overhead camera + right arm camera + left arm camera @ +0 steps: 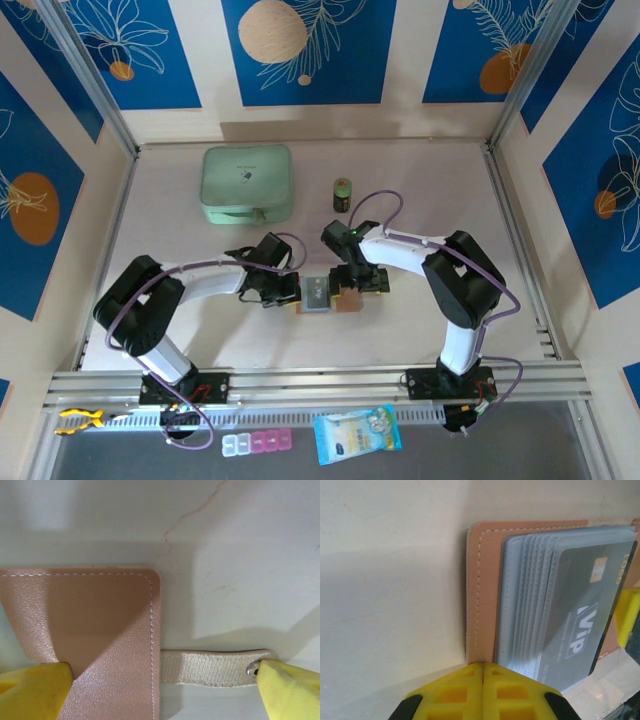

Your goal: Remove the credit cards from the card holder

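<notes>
Calls for pinning the soft, floppy holder [325,295], open on the table, and pinching the stiff, slick cards [580,615] by their exposed ends, left gripper [483,680] closed at its edge, right gripper [160,674] spread wide over it.

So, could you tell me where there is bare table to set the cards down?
Bare table lies in front of the card holder, toward the near rail, and at the back right beyond the small green cylinder. It is crowded at the centre, where the left gripper and right gripper meet.
</notes>
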### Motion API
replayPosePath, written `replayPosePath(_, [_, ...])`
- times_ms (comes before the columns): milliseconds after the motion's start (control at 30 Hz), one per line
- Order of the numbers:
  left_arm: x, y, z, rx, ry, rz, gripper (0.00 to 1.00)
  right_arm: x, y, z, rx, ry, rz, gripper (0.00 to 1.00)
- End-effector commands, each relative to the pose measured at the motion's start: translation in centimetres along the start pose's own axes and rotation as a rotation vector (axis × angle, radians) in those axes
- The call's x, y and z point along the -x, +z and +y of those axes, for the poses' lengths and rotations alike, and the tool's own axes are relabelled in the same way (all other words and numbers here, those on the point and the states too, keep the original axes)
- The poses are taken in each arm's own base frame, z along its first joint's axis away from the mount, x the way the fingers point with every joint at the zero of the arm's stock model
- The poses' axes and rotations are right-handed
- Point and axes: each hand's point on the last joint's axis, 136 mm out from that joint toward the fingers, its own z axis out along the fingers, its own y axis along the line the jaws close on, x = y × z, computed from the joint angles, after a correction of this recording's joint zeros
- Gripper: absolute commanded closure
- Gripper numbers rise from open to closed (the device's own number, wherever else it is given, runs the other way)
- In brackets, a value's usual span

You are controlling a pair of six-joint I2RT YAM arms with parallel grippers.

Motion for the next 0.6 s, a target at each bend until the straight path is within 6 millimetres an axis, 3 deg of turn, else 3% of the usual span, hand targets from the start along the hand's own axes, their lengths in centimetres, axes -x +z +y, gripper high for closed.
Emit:
replayPosePath(0, [-0.9, 0.8, 2.3, 0.071, -0.007, 0.033, 0.98, -1.7, 2.8, 0.0, 0.010, -0.001, 0.083, 0.06])
replayPosePath(367, [-1.4, 1.0, 3.4, 0.115, -0.007, 0.052, 0.99, -2.1, 3.4, -0.7, -0.018, 0.006, 0.094, 0.06])
replayPosePath(567, [-1.4, 0.9, 3.2, 0.111, -0.006, 0.052, 0.99, -1.3, 0.8, 0.3, 0.052, 0.008, 0.038, 0.06])
